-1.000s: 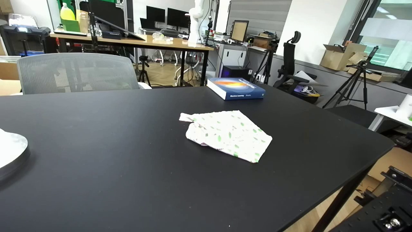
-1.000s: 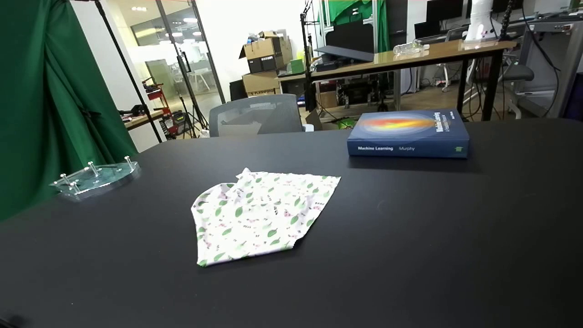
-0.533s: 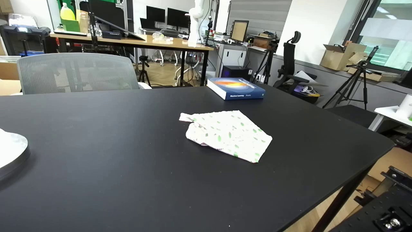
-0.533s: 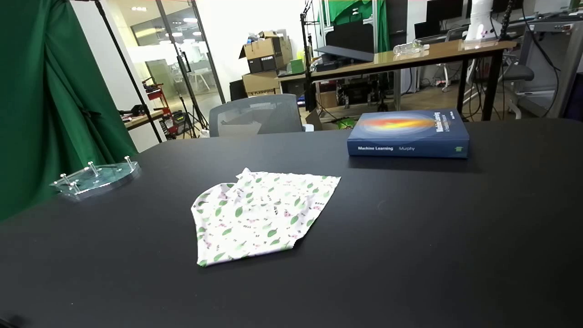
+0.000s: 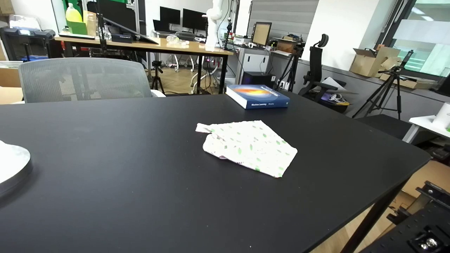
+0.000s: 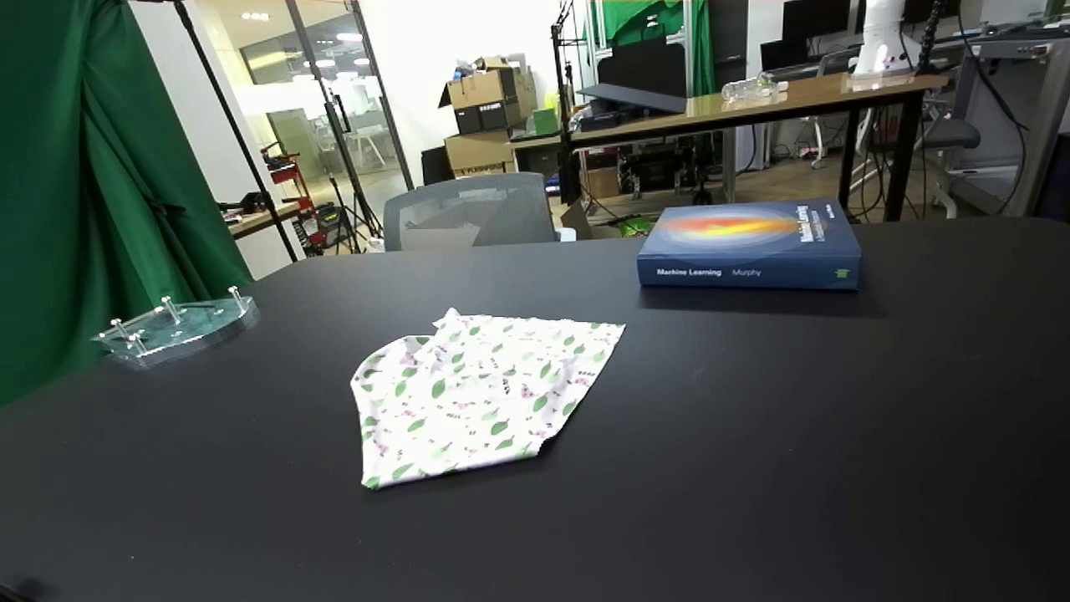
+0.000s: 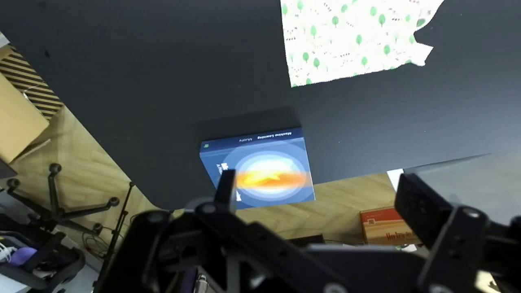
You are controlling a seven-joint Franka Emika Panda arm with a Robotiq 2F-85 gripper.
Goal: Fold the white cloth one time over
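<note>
— Where is the cloth?

— A white cloth (image 6: 493, 393), printed with green leaves and small pink marks, lies spread on a black table (image 6: 710, 435), seen in both exterior views. Its surface is slightly wrinkled, and one side is rumpled beside a short tab of fabric that juts out.

— And the gripper?

— The gripper (image 7: 317, 183), pictured in the wrist view, reaches up from the lower border with its jaws wide apart. The cloth lies well away from both fingers (image 7: 421, 199), partly cut off by the top border.

— What shares the tabletop?

— A blue book (image 6: 751, 242) lies flat near the table's edge, apart from the cloth, its spine reading "Machine Learning" and "Murphy." In the wrist view, one finger crosses in front of its cover. In an exterior view, a clear plate (image 6: 196, 326) with upright metal screws (image 6: 171, 310) rests toward the left, near a green curtain (image 6: 100, 167). In an exterior view, a round white object (image 5: 14, 161) sits at the left border, only part of it showing.

— And beyond the table?

— A grey mesh chair (image 6: 472, 209) stands at the far side in both exterior views, with a wooden desk (image 6: 815, 94) in the background.
</note>
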